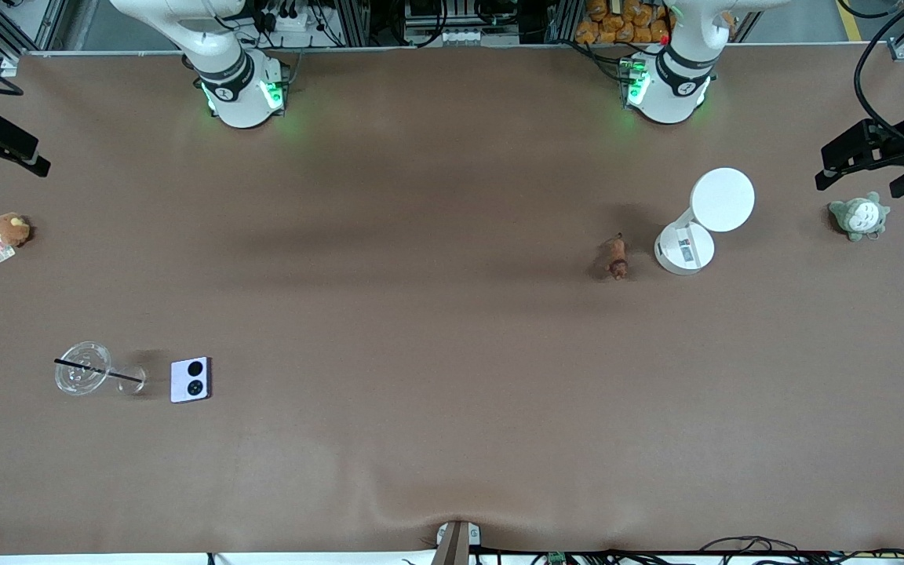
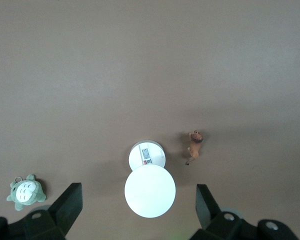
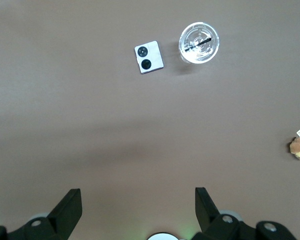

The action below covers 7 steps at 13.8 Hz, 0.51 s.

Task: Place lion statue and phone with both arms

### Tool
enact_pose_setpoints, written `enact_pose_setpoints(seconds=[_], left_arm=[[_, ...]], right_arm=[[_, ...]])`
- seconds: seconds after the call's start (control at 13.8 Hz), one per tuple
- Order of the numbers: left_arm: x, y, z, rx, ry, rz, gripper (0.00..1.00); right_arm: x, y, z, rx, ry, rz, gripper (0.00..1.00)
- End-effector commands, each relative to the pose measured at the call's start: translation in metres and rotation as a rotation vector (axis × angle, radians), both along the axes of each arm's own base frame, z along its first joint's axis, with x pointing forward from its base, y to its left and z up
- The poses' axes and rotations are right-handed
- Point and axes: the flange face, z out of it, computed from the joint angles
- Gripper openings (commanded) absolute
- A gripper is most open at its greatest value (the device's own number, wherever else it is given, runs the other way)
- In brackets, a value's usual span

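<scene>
The lion statue point(image 1: 617, 259), a tiny reddish-brown figurine, stands on the table beside a white stand, toward the left arm's end; it also shows in the left wrist view point(image 2: 194, 145). The phone point(image 1: 191, 380), pale lilac with two black camera circles facing up, lies toward the right arm's end, beside a clear cup; the right wrist view shows it too point(image 3: 149, 57). My left gripper point(image 2: 138, 202) hangs high over the white stand, open and empty. My right gripper point(image 3: 137, 205) hangs high over bare table near its own base, open and empty. Both hands show in the front view.
A white stand point(image 1: 699, 224) with a round disc top sits next to the lion. A clear cup point(image 1: 85, 368) holding a black straw stands by the phone. A brown plush point(image 1: 10, 230) and a grey-green plush point(image 1: 859, 216) lie at the table's two ends.
</scene>
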Motion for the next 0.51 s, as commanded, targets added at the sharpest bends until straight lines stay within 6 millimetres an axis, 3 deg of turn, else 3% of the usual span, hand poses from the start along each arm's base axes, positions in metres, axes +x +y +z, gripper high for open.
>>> enact_pose_setpoints(seconds=[0.0, 0.44], left_arm=[[-0.005, -0.001, 0.001, -0.004, -0.004, 0.011, 1.0], [-0.004, -0.002, 0.0, -0.005, 0.002, 0.069, 1.0]], right_arm=[[0.004, 0.004, 0.001, 0.003, 0.015, 0.0, 1.0], [0.003, 0.005, -0.018, 0.005, 0.058, 0.0, 1.0]])
